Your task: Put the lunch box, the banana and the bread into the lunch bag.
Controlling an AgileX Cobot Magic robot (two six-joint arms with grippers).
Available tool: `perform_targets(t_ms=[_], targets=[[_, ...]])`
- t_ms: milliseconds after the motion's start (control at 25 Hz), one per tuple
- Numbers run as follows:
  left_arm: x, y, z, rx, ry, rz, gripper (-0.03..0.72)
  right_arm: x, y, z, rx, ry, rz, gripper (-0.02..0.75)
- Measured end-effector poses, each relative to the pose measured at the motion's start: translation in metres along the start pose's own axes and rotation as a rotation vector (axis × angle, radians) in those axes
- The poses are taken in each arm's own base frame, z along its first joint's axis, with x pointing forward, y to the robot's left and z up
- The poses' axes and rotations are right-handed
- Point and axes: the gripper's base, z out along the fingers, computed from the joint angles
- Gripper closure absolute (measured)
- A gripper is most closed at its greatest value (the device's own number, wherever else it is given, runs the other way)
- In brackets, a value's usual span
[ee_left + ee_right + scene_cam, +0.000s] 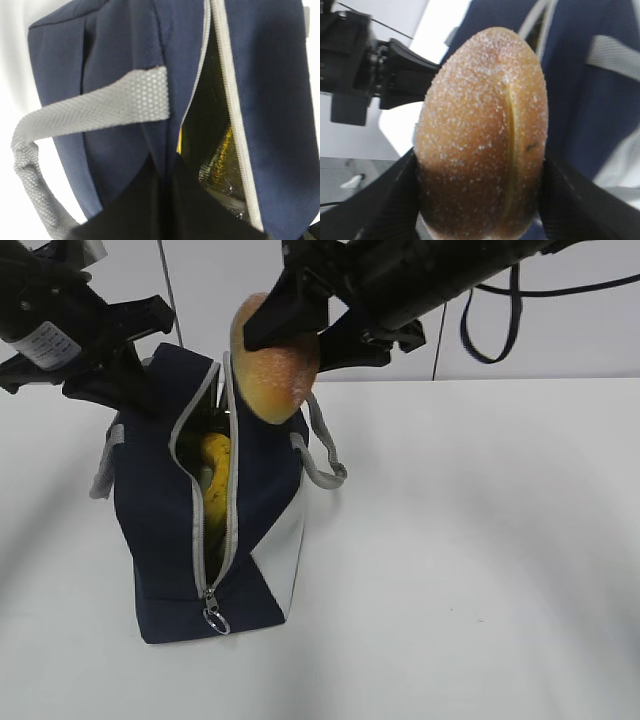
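The navy lunch bag (160, 510) stands on the white table with its zipper open. The yellow banana (215, 465) lies inside; a sliver of it shows in the left wrist view (179, 145). My right gripper (290, 345) is shut on the speckled bread (275, 365) and holds it just above the bag's far end. In the right wrist view the bread (480, 130) fills the gap between the fingers (385, 200). My left gripper (140, 390) is shut on the bag's left top edge (120, 50) and holds the opening apart. The lunch box does not show.
The bag's grey handle (325, 455) hangs on its right side, and another (100, 105) loops by my left gripper. The zipper's ring pull (215, 620) hangs at the near end. Foil lining (215, 155) shows inside. The white table (480, 540) stretches to the right.
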Motion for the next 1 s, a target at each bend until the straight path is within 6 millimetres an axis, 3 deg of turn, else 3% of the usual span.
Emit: perform_targets(t_ms=[400, 640, 880, 1000], targets=[[0.000, 0.000, 0.000, 0.000, -0.005, 0.000, 0.691, 0.005, -0.027, 0.061, -0.087, 0.054, 0.141, 0.260], [0.000, 0.000, 0.000, 0.000, -0.005, 0.000, 0.691, 0.006, -0.027, 0.086, -0.110, 0.088, 0.142, 0.258], [0.000, 0.000, 0.000, 0.000, -0.004, 0.000, 0.691, 0.012, -0.036, 0.099, -0.118, 0.130, 0.159, 0.101], [0.000, 0.000, 0.000, 0.000, -0.004, 0.000, 0.691, 0.011, -0.035, 0.098, -0.119, 0.133, 0.149, 0.079]])
